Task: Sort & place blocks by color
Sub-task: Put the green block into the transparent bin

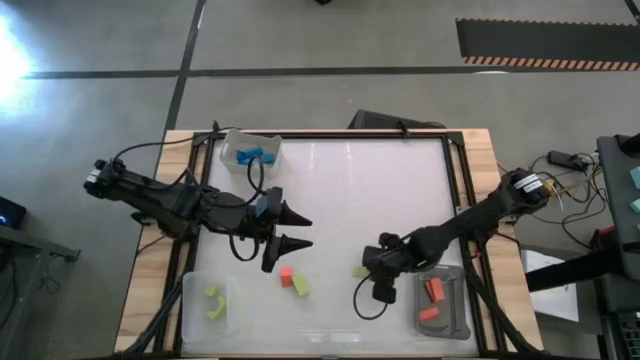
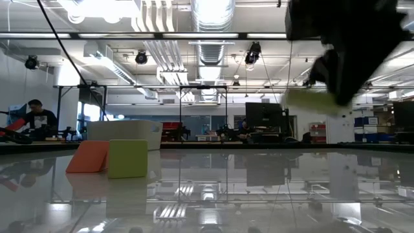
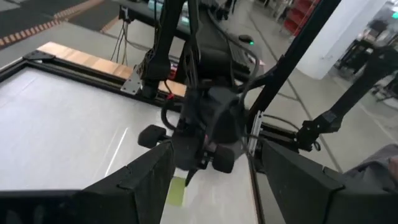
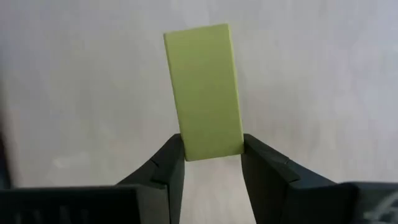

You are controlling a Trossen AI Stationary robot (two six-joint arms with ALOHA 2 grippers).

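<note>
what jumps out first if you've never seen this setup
The right gripper pinches a yellow-green block, lifted off the white table near the grey tray of orange-red blocks. Mid-table, an orange-red block and a yellow-green one lie touching, just in front of the open left gripper.

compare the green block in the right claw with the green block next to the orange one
The held green block sits between the fingers of the right claw, clear of other blocks; the loose green block lies free on the table, touching the orange block. In the low view the held one hangs above the surface, while the loose one rests on it. Both are the same yellow-green.
</note>
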